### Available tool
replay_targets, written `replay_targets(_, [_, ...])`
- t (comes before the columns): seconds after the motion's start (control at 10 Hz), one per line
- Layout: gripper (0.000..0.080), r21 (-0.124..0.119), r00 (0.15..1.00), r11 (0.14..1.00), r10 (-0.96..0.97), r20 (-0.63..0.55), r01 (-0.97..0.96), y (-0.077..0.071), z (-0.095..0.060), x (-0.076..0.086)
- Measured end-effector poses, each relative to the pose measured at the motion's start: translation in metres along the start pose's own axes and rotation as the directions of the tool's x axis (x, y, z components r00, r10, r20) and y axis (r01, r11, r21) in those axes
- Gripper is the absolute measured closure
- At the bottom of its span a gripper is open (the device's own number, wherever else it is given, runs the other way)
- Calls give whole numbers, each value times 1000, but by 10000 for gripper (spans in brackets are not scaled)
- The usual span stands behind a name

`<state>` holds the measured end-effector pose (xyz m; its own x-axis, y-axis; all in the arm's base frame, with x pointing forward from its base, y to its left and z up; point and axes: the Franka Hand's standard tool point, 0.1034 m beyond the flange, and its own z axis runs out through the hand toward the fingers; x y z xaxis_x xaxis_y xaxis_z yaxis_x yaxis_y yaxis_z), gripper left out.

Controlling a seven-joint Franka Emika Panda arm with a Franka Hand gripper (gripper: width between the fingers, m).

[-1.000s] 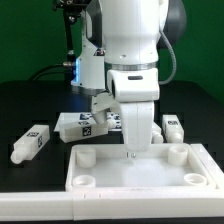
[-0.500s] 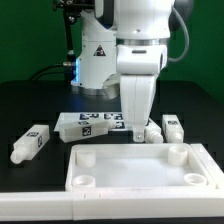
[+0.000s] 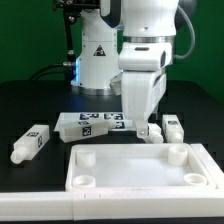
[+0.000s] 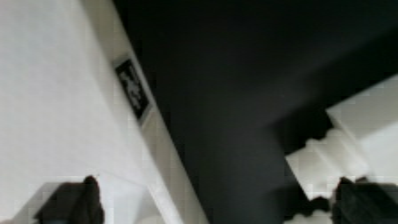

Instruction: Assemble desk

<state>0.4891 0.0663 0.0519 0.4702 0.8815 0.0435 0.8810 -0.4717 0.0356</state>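
The desk panel [image 3: 140, 172], a large white rimmed rectangle with round corner holes, lies at the front of the black table. My gripper [image 3: 140, 122] hangs just behind its back rim, open and empty. One tagged leg [image 3: 88, 125] lies to the exterior view's left of the gripper. Two short legs [image 3: 153, 131] [image 3: 172, 127] lie to its right, and another leg [image 3: 30, 143] lies at far left. In the wrist view my gripper [image 4: 217, 205] is open, its dark fingertips [image 4: 71, 205] wide apart. A white tagged part [image 4: 128, 90] and a stepped white leg end [image 4: 347, 135] show, with black table between.
The robot's white base and dark cables [image 3: 90, 60] stand behind the parts. A green wall closes the back. The black table [image 3: 30, 100] extends on both sides of the panel.
The arm has swung toward the exterior view's right. The gripper has left the panel's back rim and now hangs behind it, near the right-hand legs. The parts have not moved.
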Motion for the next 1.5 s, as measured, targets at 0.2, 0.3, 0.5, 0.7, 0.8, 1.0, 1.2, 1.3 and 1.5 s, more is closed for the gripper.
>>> replay_targets(0.2, [151, 26, 945, 945, 327, 6, -327, -22, -4, -13])
replay_targets(0.3, [151, 28, 894, 894, 447, 6, -447, -32, -3, -12])
replay_targets(0.5, [151, 34, 823, 822, 568, 4, -568, -32, -4, -10])
replay_targets(0.7, [151, 36, 817, 817, 576, 7, -576, -33, -3, -10])
replay_targets(0.8, [151, 42, 792, 791, 610, 16, -610, -40, -1, -13])
replay_targets(1.0, [151, 52, 774, 772, 632, 40, -634, -67, 5, -15])
replay_targets(1.2, [151, 57, 712, 710, 698, 68, -702, -104, 11, 8])
replay_targets(1.3, [151, 55, 744, 742, 667, 48, -668, -106, 9, 20])
replay_targets(1.5, [151, 49, 770, 768, 638, 29, -638, -96, 9, 12])
